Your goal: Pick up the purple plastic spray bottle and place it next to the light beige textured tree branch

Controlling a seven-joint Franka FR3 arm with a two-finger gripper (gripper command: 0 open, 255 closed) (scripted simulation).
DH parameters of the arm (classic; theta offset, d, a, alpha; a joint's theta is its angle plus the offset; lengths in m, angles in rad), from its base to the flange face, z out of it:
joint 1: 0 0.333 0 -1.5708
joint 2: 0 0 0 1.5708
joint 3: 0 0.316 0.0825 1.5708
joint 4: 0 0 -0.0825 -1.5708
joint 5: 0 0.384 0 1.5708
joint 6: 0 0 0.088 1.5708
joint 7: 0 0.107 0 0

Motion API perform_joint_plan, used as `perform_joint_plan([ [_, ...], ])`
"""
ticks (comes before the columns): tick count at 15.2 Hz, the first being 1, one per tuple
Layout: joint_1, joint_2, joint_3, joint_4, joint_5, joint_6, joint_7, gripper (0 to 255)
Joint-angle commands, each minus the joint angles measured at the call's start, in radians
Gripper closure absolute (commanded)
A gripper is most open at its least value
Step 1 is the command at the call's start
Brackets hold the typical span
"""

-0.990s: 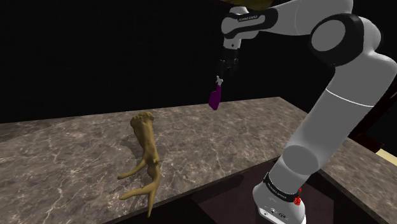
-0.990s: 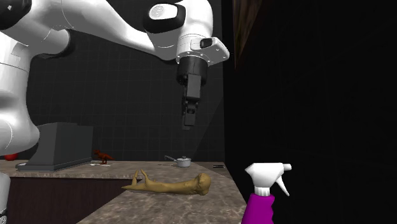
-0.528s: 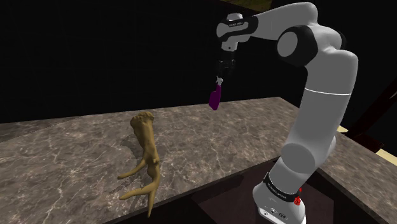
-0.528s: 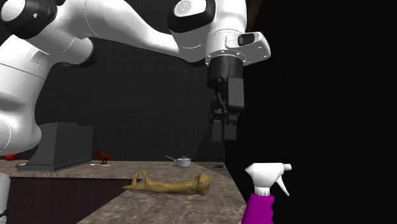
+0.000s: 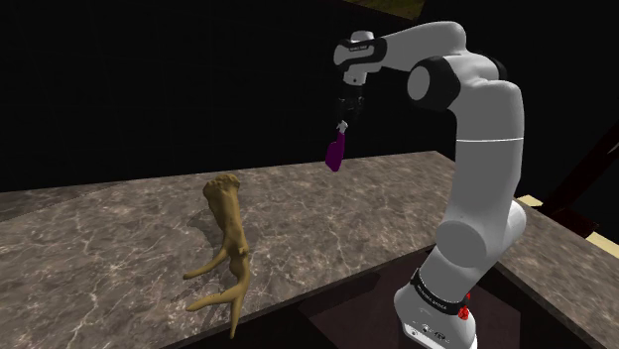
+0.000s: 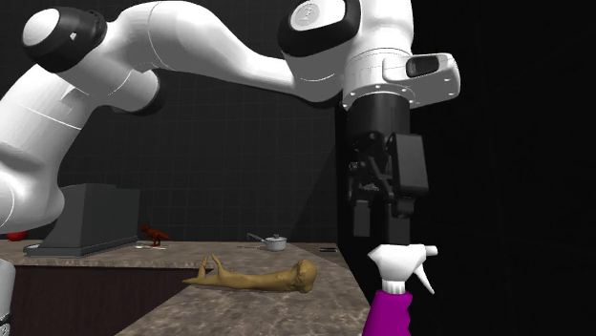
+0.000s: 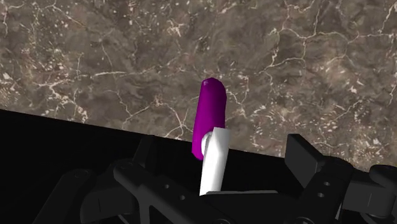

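The tan branch (image 5: pixel 226 243) lies on the marble counter (image 5: pixel 99 228). Well right of the branch and beyond it in the shoulder view stands the purple spray bottle (image 5: pixel 336 152), its long axis roughly upright. My claw (image 5: pixel 347 111) hangs open directly above the bottle's white head, gripping nothing. I judge the next move to be straight down.

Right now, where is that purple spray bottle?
In the shoulder view the purple spray bottle sits at the marble counter's far edge, right under the arm's open jaws, up and to the right of the tan branch.
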Motion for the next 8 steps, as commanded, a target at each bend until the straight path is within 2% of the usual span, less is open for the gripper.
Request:
perform_joint_plan([
  [1, 0.001, 0.001, 0.001, -0.024, 0.000, 0.025, 0.000, 0],
  [3, 0.002, 0.002, 0.001, -0.057, 0.001, 0.059, 0.000, 0],
  [8, 0.002, 0.002, 0.001, -0.057, 0.001, 0.059, 0.000, 0],
])
